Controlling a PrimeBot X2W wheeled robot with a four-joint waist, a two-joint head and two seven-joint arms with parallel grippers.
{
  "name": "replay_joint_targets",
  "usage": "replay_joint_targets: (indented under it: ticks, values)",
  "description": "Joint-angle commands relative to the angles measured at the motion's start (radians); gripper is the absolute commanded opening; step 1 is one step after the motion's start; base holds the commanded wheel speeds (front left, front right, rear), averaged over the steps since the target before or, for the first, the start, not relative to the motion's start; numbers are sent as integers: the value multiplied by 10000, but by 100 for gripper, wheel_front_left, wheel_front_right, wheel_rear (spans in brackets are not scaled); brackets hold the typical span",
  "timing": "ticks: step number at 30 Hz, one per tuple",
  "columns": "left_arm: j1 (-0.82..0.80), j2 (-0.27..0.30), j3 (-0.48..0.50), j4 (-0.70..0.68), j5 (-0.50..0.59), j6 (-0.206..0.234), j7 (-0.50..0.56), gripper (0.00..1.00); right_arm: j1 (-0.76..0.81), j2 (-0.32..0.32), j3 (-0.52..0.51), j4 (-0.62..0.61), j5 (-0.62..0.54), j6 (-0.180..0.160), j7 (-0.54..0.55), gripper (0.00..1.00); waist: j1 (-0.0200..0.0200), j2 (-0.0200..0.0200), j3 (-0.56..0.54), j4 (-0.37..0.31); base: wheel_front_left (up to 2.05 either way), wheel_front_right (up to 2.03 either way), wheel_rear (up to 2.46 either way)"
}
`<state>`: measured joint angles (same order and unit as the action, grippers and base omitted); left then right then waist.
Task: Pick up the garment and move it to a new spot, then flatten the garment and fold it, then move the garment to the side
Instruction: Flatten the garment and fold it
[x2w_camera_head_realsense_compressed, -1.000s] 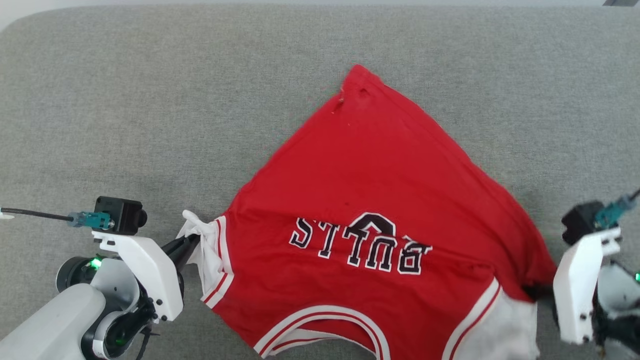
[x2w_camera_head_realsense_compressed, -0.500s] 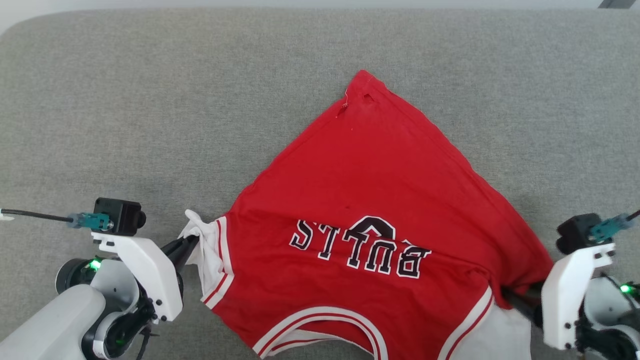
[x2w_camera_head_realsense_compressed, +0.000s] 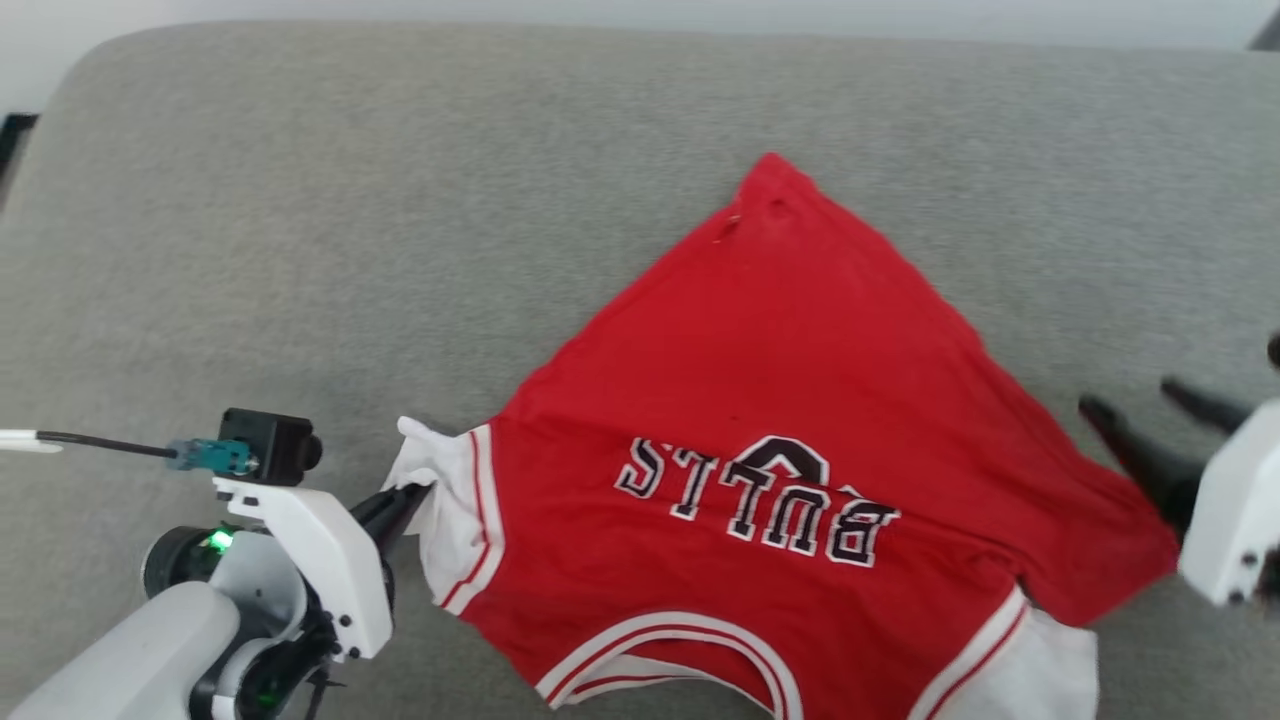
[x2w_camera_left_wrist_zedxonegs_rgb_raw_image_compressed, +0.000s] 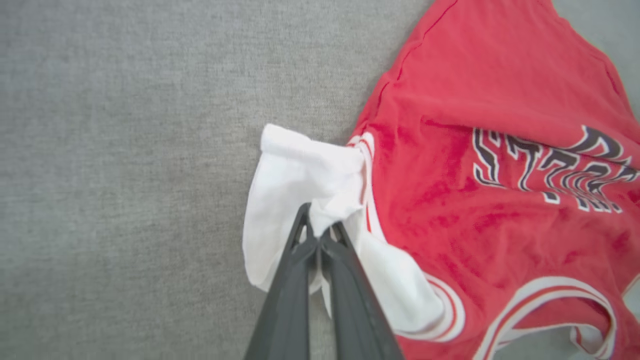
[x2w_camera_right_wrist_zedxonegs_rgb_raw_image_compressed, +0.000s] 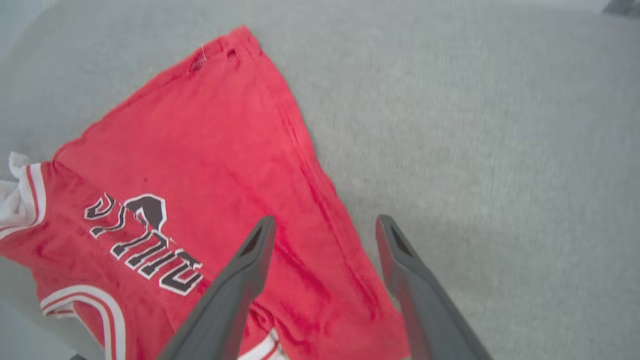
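The garment (x2w_camera_head_realsense_compressed: 800, 400), a red jersey with white sleeves and upside-down "BULLS" lettering, lies spread on the grey cushion, one red corner pointing to the far side. My left gripper (x2w_camera_head_realsense_compressed: 418, 492) is shut on the bunched white sleeve (x2w_camera_left_wrist_zedxonegs_rgb_raw_image_compressed: 310, 175) at the garment's left edge; in the left wrist view the gripper (x2w_camera_left_wrist_zedxonegs_rgb_raw_image_compressed: 320, 231) pinches that cloth. My right gripper (x2w_camera_head_realsense_compressed: 1130, 400) stands open at the right, lifted just off the garment's right edge, nothing between its fingers. In the right wrist view the gripper (x2w_camera_right_wrist_zedxonegs_rgb_raw_image_compressed: 325, 225) hovers over the red side hem (x2w_camera_right_wrist_zedxonegs_rgb_raw_image_compressed: 320, 200).
The grey fabric cushion (x2w_camera_head_realsense_compressed: 400, 220) stretches wide to the left and far side of the garment. Its rounded far edge meets a pale wall at the top. A dark object (x2w_camera_head_realsense_compressed: 15, 135) sits at the far left edge.
My right gripper has opened, let go of the garment's right side and risen away from it. The left gripper keeps its hold on the sleeve. The head camera has shifted.
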<state>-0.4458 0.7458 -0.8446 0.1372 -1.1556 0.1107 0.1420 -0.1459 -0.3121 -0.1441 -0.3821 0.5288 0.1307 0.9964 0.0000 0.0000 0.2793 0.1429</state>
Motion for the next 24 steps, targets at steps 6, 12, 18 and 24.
replay_joint_targets:
  ticks: [6,12,18,24]
  values:
    - [-425,-489,-232,10,299,-150,61,0,-2016,-309,837,1420,-219,1,-1272,100,0,0,259,877,0,0,0]
    - [-876,-1006,-493,185,535,-422,157,0,-3707,-818,1911,3514,-219,1,-2210,100,0,0,504,1682,0,0,0]
    - [-1377,-1631,-768,533,784,-790,229,0,-5567,-1449,3178,6397,-104,1,-2874,100,0,0,828,2605,0,0,0]
    - [-1705,-2099,-933,963,815,-1141,173,0,-6883,-1874,4609,8858,134,1,-2805,100,0,0,1095,3283,0,0,0]
